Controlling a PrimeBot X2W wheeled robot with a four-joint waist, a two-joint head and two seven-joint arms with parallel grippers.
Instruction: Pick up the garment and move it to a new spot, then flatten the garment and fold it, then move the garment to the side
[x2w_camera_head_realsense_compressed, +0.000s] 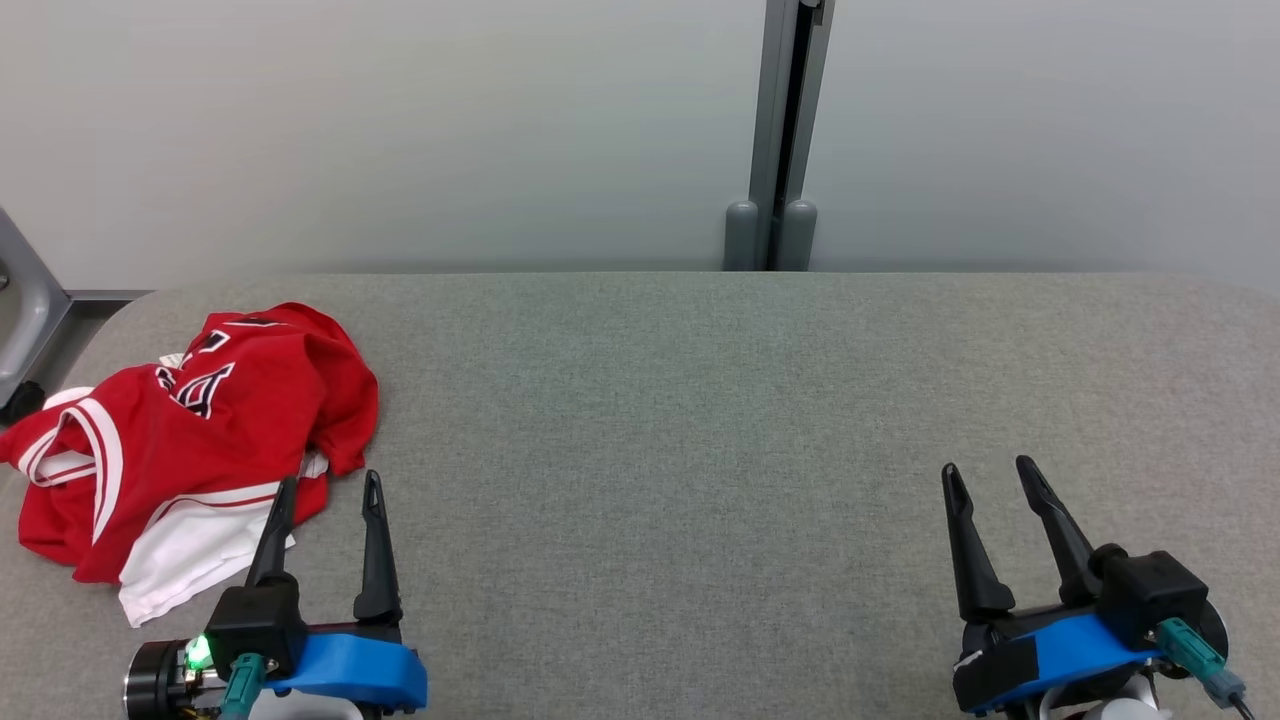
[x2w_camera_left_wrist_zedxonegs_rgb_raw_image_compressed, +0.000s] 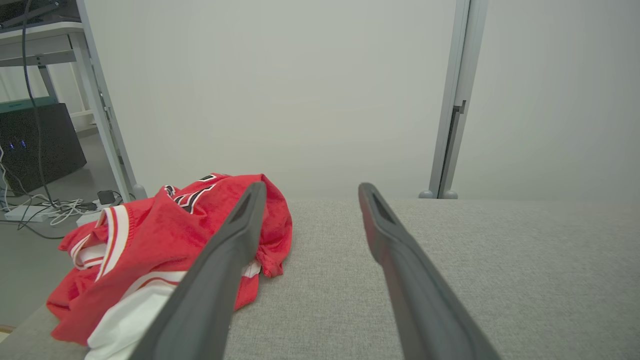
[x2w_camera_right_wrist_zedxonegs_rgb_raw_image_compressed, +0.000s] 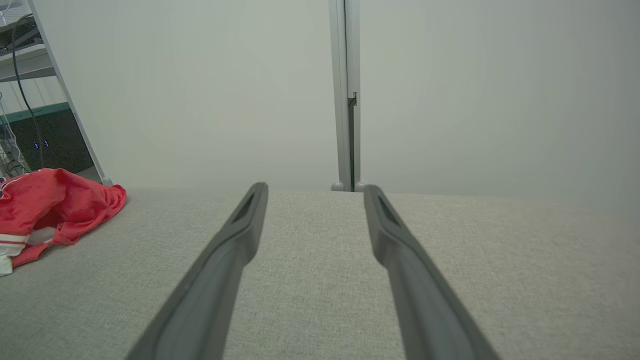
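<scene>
The garment (x2w_camera_head_realsense_compressed: 190, 440) is a red jersey with white trim and dark lettering, crumpled in a heap at the left end of the grey table (x2w_camera_head_realsense_compressed: 700, 400). My left gripper (x2w_camera_head_realsense_compressed: 330, 483) stands open at the lower left, its left finger overlapping the heap's near right edge and nothing between its fingers. In the left wrist view the garment (x2w_camera_left_wrist_zedxonegs_rgb_raw_image_compressed: 150, 240) lies left of the open left gripper (x2w_camera_left_wrist_zedxonegs_rgb_raw_image_compressed: 310, 192). My right gripper (x2w_camera_head_realsense_compressed: 988, 470) is open at the lower right, far from the cloth. The right wrist view shows the garment (x2w_camera_right_wrist_zedxonegs_rgb_raw_image_compressed: 55, 210) at far left and the right gripper (x2w_camera_right_wrist_zedxonegs_rgb_raw_image_compressed: 314, 191) over bare table.
A pale wall runs behind the table, with a grey vertical post (x2w_camera_head_realsense_compressed: 785, 140) at its middle. Beyond the table's left end are a metal frame (x2w_camera_left_wrist_zedxonegs_rgb_raw_image_compressed: 102, 110), a dark box (x2w_camera_left_wrist_zedxonegs_rgb_raw_image_compressed: 35, 145) and cables (x2w_camera_left_wrist_zedxonegs_rgb_raw_image_compressed: 55, 207) on the floor.
</scene>
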